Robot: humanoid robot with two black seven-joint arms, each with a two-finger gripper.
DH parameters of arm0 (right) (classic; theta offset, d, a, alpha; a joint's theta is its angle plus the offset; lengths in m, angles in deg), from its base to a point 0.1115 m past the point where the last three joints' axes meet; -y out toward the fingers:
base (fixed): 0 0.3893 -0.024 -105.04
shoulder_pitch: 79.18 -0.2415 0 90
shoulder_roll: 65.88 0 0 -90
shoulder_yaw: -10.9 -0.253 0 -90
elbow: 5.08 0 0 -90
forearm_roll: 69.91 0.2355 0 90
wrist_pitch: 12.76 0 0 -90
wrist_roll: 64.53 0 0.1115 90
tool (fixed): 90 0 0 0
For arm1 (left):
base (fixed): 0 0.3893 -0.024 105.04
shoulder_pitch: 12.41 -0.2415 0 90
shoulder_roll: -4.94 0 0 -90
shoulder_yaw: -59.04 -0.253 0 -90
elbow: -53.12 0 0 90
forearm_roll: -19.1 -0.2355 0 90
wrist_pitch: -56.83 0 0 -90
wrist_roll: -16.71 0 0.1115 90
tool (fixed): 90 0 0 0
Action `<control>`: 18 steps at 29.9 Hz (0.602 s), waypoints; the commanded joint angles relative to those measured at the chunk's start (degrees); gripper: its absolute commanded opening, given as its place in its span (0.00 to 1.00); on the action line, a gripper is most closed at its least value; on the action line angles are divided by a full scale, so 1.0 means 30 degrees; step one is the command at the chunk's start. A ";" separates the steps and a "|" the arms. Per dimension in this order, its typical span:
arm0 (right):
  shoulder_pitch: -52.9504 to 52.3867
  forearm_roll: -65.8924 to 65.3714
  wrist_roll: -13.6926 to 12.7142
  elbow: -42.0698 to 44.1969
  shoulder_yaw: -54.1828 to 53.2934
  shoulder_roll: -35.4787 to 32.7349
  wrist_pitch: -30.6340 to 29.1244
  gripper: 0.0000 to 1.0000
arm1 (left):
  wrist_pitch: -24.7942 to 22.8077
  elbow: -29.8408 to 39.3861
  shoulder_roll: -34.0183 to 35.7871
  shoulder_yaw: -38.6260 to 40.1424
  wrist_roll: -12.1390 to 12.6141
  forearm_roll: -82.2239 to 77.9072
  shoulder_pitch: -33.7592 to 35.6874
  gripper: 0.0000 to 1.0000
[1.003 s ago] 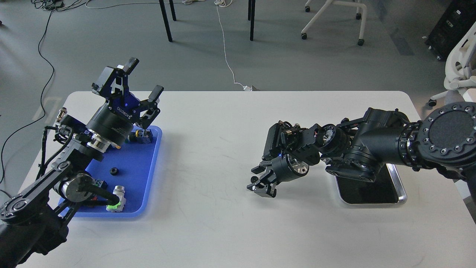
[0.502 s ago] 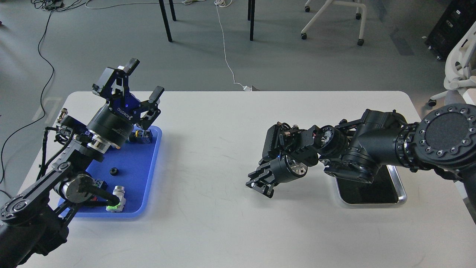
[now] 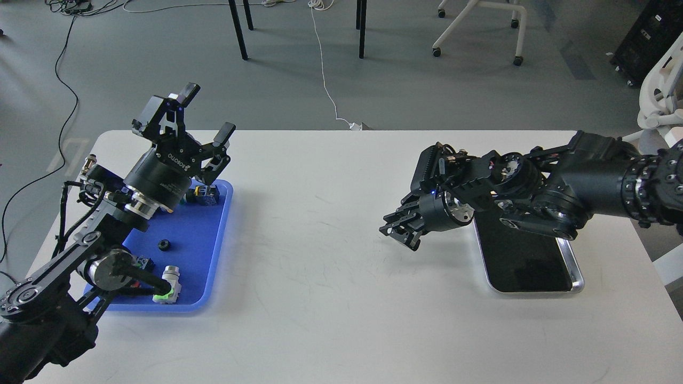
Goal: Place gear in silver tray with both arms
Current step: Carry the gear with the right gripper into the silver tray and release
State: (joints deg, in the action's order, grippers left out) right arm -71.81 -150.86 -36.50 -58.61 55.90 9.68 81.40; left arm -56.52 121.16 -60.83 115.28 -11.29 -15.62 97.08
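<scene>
A small black gear point(image 3: 163, 245) lies on the blue plastic tray point(image 3: 213, 256) at the left. My left gripper point(image 3: 208, 111) is open and empty, raised above that tray's far end. The silver tray point(image 3: 579, 280) sits at the right, and my right arm crosses over its far end. My right gripper point(image 3: 399, 232) hovers above the table just left of the silver tray, pointing left. Its fingers are dark and close together. I cannot tell whether they hold anything.
The blue tray also holds a silver and green part point(image 3: 166, 288) at its near edge and small blue and yellow parts point(image 3: 203, 194) at its far end. Chair legs and cables are on the floor beyond the table.
My right arm has swung right and away from me, carrying its gripper from mid-table to beside the silver tray's left edge. More of the tray's bottom shows. The left arm has not moved.
</scene>
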 commanded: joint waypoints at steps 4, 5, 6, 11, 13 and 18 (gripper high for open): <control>-0.0056 -0.2251 -0.0008 -0.0820 0.0058 -0.5144 -0.0037 0.13 | 0.0020 -0.0004 -0.0194 -0.0056 0.0001 -0.0030 0.0009 0.98; 0.0090 -0.2720 -0.0008 -0.0762 0.0058 -0.5846 -0.0037 0.13 | 0.0020 -0.0004 -0.0310 -0.0056 0.0001 -0.0030 0.0009 0.98; 0.0323 -0.2927 -0.0008 -0.0703 0.0058 -0.6375 -0.0037 0.13 | 0.0020 -0.0004 -0.0398 -0.0085 0.0001 -0.0030 0.0009 0.98; 0.1964 -0.2959 -0.0008 0.0554 0.0029 -0.7025 -0.0037 0.13 | -0.0009 -0.0004 -0.0604 -0.0026 0.0001 -0.0030 0.0009 0.98; 0.2608 -0.2959 -0.0008 0.1228 -0.0117 -0.6967 -0.0008 0.13 | -0.0010 -0.0004 -0.0633 -0.0055 0.0001 -0.0030 0.0008 0.98; 0.3313 -0.2842 -0.0008 0.2020 -0.0205 -0.6674 -0.0008 0.14 | -0.0010 -0.0004 -0.0692 -0.0056 0.0001 -0.0030 0.0009 0.98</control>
State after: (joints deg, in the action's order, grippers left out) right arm -62.90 -159.64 -36.52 -53.93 55.36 -10.83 81.35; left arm -56.53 121.16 -62.74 115.15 -11.29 -15.71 97.11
